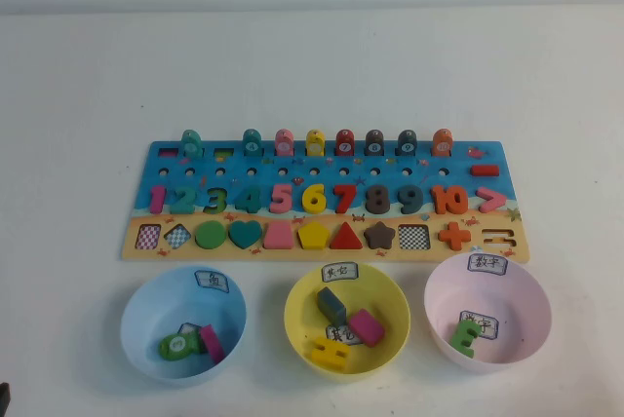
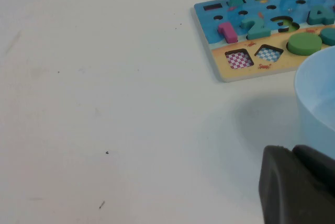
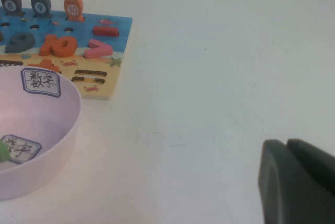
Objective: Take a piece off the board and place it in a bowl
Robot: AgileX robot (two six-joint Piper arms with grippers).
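Note:
The dark brown numeral 8 (image 1: pixel 376 199) lies in its slot on the long board (image 1: pixel 156 171), between the red 7 and the grey-blue 9. The pale pink bowl (image 1: pixel 528 312) stands in front of the board's right end and holds a green piece (image 1: pixel 464 337). The bowl (image 3: pixel 52 124) and the board's right end (image 3: pixel 112 31) also show in the right wrist view. My right gripper (image 3: pixel 287 143) is shut and empty over bare table right of the bowl. My left gripper (image 2: pixel 292 149) is shut and empty near the board's left end (image 2: pixel 225 71). Only the tip of my left gripper shows in the high view.
A light blue bowl (image 1: pixel 144 320) and a yellow bowl (image 1: pixel 302 324), each holding a few pieces, stand left of the pink bowl along the board's front edge. The blue bowl's rim (image 2: pixel 316 93) is close to my left gripper. White table surrounds everything.

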